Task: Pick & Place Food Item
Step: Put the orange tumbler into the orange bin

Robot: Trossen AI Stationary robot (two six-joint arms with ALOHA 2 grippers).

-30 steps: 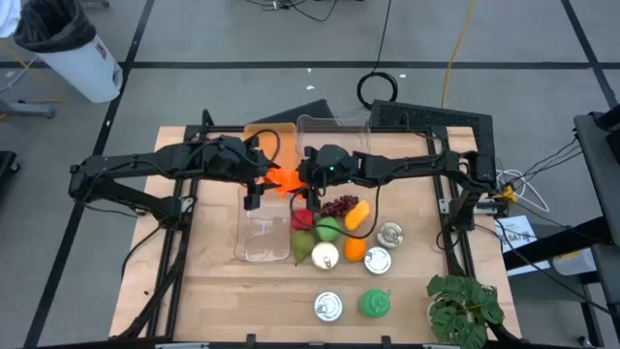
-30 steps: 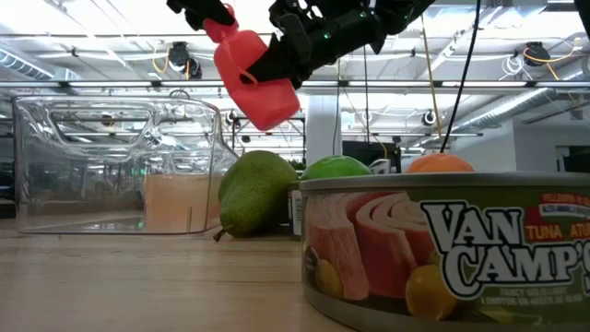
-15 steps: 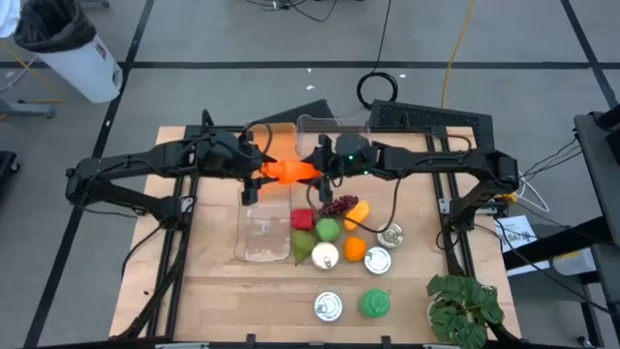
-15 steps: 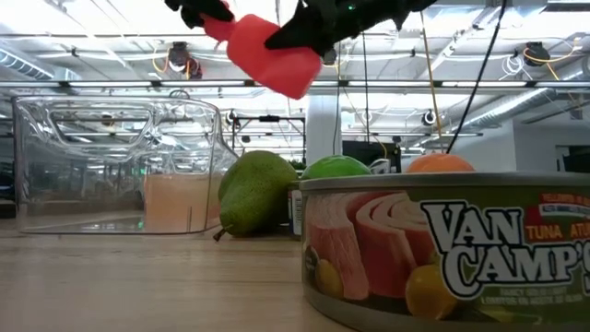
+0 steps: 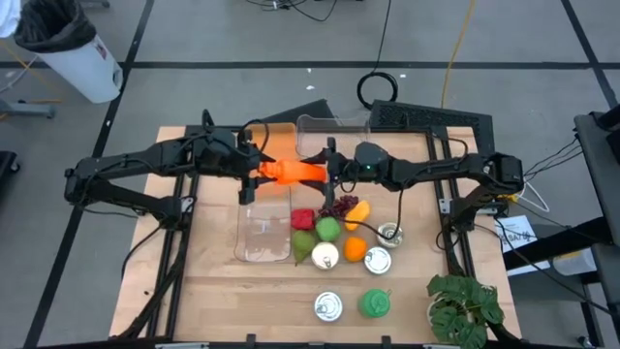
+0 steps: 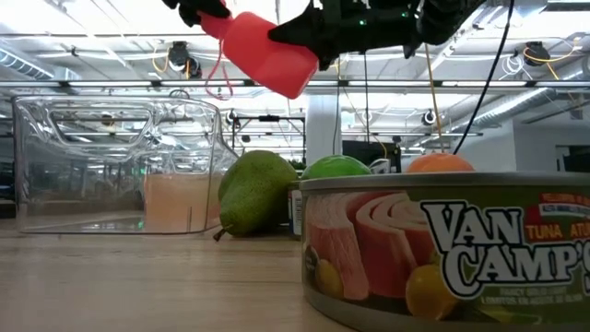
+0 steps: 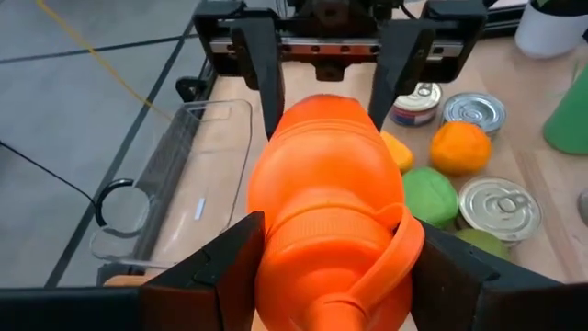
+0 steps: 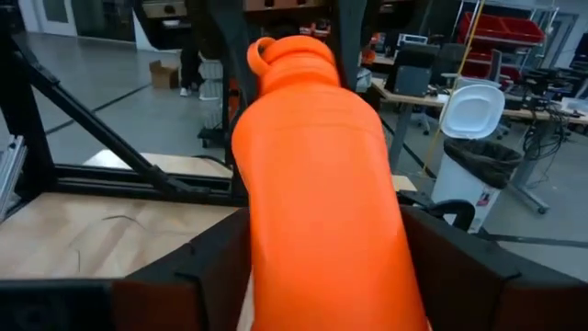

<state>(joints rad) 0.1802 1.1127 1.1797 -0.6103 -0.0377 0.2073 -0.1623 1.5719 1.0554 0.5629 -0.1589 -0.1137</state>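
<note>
Left gripper (image 5: 260, 174): clamped on neck end of orange jug (image 5: 289, 173), held aloft.
Right gripper (image 5: 327, 174): fingers around jug base, opening to let it go.
Risk: jug may be dropped or twisted if release is mistimed.
Room: clear bin (image 5: 264, 233) lies below; fruit (image 5: 329, 229) is near.

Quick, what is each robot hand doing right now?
Left gripper: shut on the orange bottle.
Right gripper: letting go of the same bottle.
</note>
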